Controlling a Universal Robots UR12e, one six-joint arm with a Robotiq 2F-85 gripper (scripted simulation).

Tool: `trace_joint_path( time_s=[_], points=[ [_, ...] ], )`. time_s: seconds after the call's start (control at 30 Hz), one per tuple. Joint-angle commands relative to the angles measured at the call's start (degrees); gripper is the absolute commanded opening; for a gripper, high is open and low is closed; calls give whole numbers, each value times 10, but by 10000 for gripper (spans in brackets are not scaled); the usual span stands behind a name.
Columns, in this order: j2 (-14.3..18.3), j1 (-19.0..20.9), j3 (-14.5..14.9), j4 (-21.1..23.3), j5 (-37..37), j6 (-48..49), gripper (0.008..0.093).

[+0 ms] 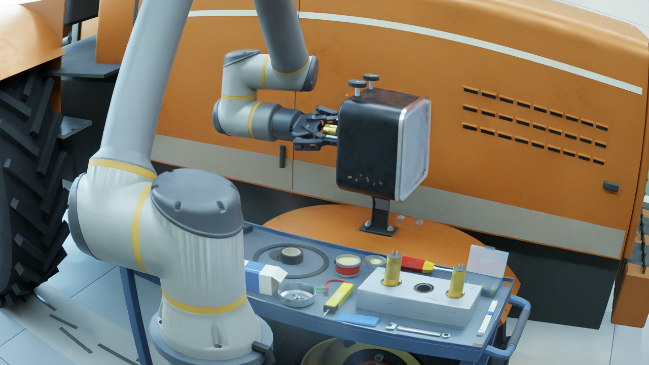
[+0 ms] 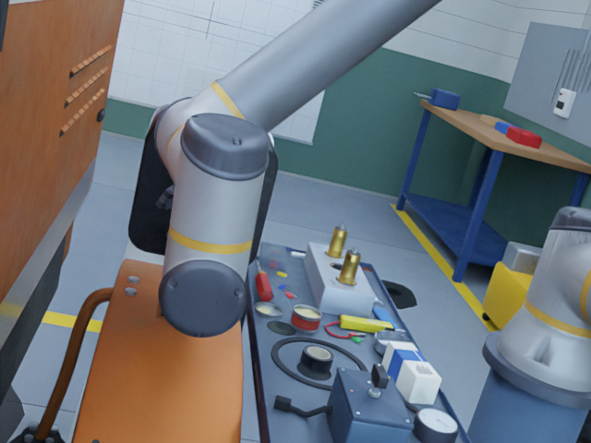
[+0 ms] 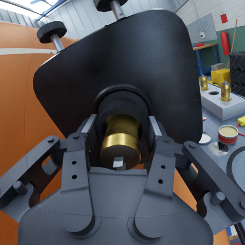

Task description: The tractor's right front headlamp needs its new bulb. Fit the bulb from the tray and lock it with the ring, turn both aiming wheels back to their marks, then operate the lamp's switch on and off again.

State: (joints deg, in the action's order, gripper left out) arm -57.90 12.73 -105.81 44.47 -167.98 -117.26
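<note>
My gripper (image 3: pixel 120 128) (image 1: pixel 327 129) reaches level at the back of the black headlamp housing (image 1: pixel 381 143), clamped around the dark locking ring (image 3: pixel 122 107) in the rear socket. The brass bulb (image 3: pixel 121 140) (image 1: pixel 330 129) sits inside that ring, its brass end facing me. Two aiming wheels (image 1: pixel 364 83) (image 3: pixel 51 31) stand on stems on the housing's top. The grey bulb tray (image 1: pixel 420 295) on the cart holds two more brass bulbs (image 1: pixel 392 268) (image 1: pixel 457 280) with an empty hole (image 1: pixel 423 287) between them. My wrist hides the lamp's back from the second side camera.
Behind the lamp runs the orange tractor hood (image 1: pixel 454 113), with a big tyre (image 1: pixel 27 181) at left. The blue cart (image 1: pixel 363 295) below carries a tape roll (image 1: pixel 291 255), red tin (image 1: pixel 347 265), yellow tester (image 1: pixel 339 296), wrench (image 1: pixel 417 330) and a switch box (image 2: pixel 367 400). A workbench (image 2: pixel 496 143) stands beyond.
</note>
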Motion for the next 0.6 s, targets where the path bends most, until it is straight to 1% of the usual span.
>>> trace_joint_path(
  time_s=[0.0, 0.27, 0.57],
  points=[
    [0, 0, 0, 0, 0, -5, 80],
    [0, 0, 0, 0, 0, -43, 80],
    [0, 0, 0, 0, 0, -63, 80]
  ],
)
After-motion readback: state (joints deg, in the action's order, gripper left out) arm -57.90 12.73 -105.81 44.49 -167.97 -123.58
